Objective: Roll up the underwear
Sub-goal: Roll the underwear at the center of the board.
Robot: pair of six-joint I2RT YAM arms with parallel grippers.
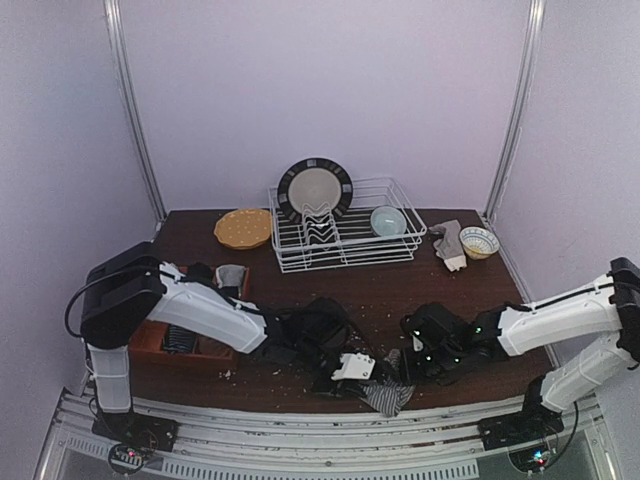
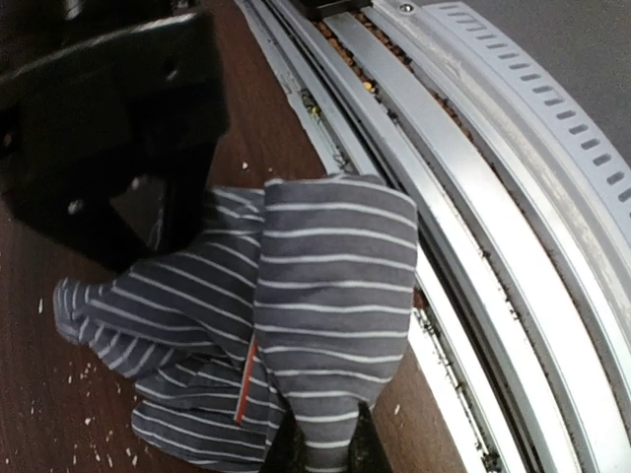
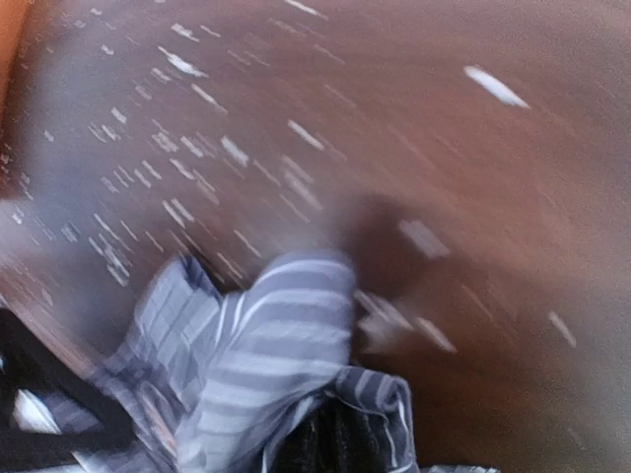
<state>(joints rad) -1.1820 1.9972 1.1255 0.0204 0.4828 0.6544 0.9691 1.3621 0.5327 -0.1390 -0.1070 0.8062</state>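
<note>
On the crumb-flecked brown table (image 1: 380,290) between lilac walls (image 1: 330,90), left end effector (image 2: 325,448) and right end effector (image 3: 320,443) clench striped underwear (image 2: 296,296).

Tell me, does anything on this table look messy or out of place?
Yes: white crumbs litter the brown table around the striped underwear, which lies crumpled right at the near edge beside the metal rail.

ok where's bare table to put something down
Free: the dark wooden table in front of the white wire rack, also in front of the small patterned bowl. Crowded: near edge, where left gripper and right gripper meet at the dark white-striped underwear.
</note>
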